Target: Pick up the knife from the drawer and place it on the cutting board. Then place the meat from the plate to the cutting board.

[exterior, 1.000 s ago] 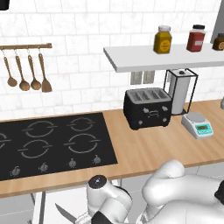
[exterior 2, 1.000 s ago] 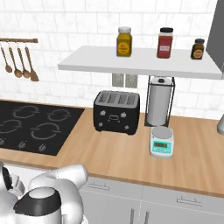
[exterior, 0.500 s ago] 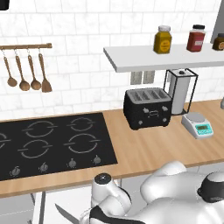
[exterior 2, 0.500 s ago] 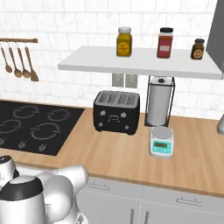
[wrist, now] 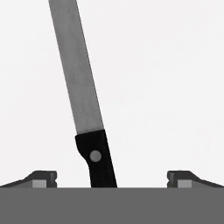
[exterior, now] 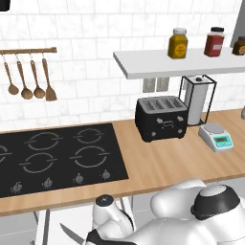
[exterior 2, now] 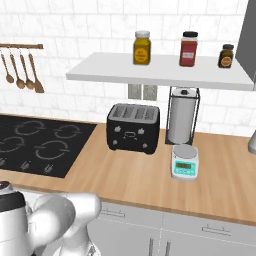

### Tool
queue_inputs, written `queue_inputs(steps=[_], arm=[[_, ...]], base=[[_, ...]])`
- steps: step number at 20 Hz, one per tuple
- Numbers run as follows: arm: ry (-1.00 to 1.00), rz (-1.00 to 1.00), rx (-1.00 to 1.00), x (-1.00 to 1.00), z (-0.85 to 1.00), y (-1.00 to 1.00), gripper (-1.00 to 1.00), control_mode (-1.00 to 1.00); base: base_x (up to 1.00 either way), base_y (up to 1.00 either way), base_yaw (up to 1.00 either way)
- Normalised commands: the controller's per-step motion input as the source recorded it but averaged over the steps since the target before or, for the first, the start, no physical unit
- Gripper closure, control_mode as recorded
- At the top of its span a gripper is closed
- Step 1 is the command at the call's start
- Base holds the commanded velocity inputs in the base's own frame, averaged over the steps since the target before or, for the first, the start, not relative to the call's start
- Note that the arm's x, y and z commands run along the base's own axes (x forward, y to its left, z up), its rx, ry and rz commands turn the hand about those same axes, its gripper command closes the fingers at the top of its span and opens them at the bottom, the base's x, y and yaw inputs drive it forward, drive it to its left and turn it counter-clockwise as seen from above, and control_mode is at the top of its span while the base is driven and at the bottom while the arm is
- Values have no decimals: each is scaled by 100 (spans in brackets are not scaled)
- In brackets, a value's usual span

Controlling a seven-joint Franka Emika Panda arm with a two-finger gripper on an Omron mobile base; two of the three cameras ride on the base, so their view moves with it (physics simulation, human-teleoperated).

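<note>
While the knife [wrist: 87, 109] lies on the drawer's [wrist: 166, 78] white floor at frame centre, the gripper [wrist: 111, 178] straddles its handle, fingers spread wide.

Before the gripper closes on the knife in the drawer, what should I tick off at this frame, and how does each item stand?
1. Gripper open: ok. The fingers stand wide apart at the bottom of the hand view.
2. Knife between the fingers: ok. Its black handle rises in the gap, left of centre.
3. Fingers clear of the knife: ok. White drawer floor shows on both sides of the handle.
4. Knife lying flat: cannot tell from this angle.
5. Height above the knife: cannot tell.
6. Cutting board ready for the placement: cannot tell. The base views show the hob, toaster and scale.
</note>
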Motion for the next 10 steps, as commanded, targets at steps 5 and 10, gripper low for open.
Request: queue_inputs(steps=[5, 10], arm=[[10, 1, -3, -2, -12, 24, -100, -100], [7, 0, -3, -13, -21, 17, -100, -100]], base=[[0, 0, 0], [0, 0, 0]])
